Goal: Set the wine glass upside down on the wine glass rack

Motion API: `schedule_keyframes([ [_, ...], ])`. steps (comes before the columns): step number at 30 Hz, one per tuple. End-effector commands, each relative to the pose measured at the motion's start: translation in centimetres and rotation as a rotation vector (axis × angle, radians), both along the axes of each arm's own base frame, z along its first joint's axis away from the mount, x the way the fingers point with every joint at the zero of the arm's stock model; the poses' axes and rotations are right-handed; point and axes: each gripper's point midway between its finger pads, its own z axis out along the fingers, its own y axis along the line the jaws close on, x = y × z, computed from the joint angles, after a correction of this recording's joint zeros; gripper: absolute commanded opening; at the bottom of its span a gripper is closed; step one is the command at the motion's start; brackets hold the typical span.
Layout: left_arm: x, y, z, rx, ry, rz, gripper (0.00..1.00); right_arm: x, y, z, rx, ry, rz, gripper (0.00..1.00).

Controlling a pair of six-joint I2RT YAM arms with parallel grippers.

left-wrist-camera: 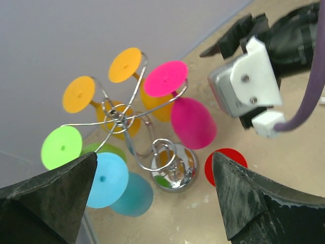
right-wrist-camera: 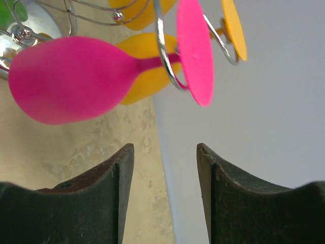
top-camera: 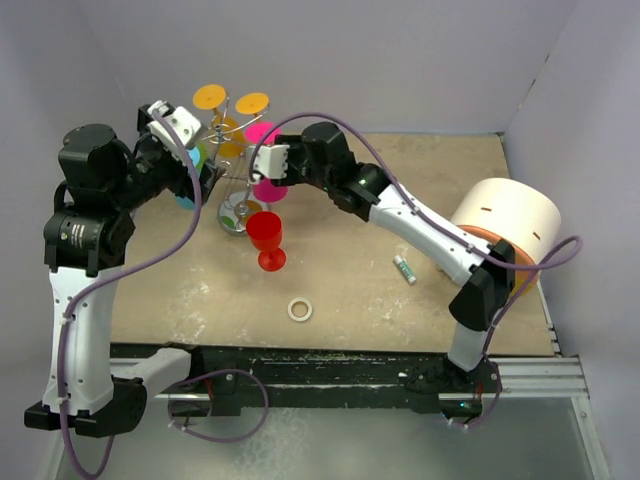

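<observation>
The wine glass rack (top-camera: 232, 165) stands at the back left on its round shiny base (top-camera: 237, 215); it also shows in the left wrist view (left-wrist-camera: 133, 124). Two orange glasses (top-camera: 252, 103), a green one (left-wrist-camera: 61, 147), a blue one (left-wrist-camera: 105, 179) and a pink wine glass (top-camera: 264, 133) hang on it upside down. In the right wrist view the pink glass (right-wrist-camera: 71, 79) has its stem in a wire hook. A red glass (top-camera: 266, 238) stands on the table in front of the base. My right gripper (right-wrist-camera: 163, 152) is open and empty, just clear of the pink glass. My left gripper (left-wrist-camera: 155, 162) is wide open and empty, left of the rack.
A large white cylinder (top-camera: 505, 220) sits at the right edge of the table. A small white ring (top-camera: 300, 310) and a green-and-white tube (top-camera: 404, 268) lie on the wood table top (top-camera: 370, 300). Grey walls close the back and both sides.
</observation>
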Motion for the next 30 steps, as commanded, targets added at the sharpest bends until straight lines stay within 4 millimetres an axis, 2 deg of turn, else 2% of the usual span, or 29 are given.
schedule_keyframes([
  [1, -1.9, -2.3, -0.7, -0.005, 0.017, -0.168, 0.96, -1.4, -3.1, 5.6, 0.198, -0.004, -0.05, 0.57],
  [6, -2.8, -3.5, -3.7, 0.03, 0.099, -0.269, 0.9, -1.7, -6.4, 5.3, 0.29, 0.067, -0.103, 0.67],
  [9, -3.5, -4.2, -6.0, 0.062, 0.167, -0.324, 0.88, -2.2, -9.1, 4.2, 0.342, 0.14, -0.115, 0.71],
  [14, -5.0, -6.5, -10.6, 0.182, 0.28, -0.422, 0.82, -4.8, -12.1, 2.1, 0.378, 0.278, -0.118, 0.74],
  [16, -5.5, -7.0, -12.9, 0.24, 0.335, -0.453, 0.79, -5.8, -13.1, 2.5, 0.438, 0.323, -0.104, 0.78],
  [20, -5.2, -7.5, -16.7, 0.315, 0.413, -0.505, 0.73, -6.4, -15.1, 3.7, 0.53, 0.377, -0.106, 0.83],
  [24, -4.1, -8.3, -19.0, 0.358, 0.45, -0.531, 0.67, -6.9, -15.6, 5.2, 0.573, 0.404, -0.06, 0.87],
  [30, -2.9, -9.5, -21.7, 0.37, 0.514, -0.542, 0.61, -7.1, -15.7, 4.6, 0.594, 0.466, -0.043, 0.88],
])
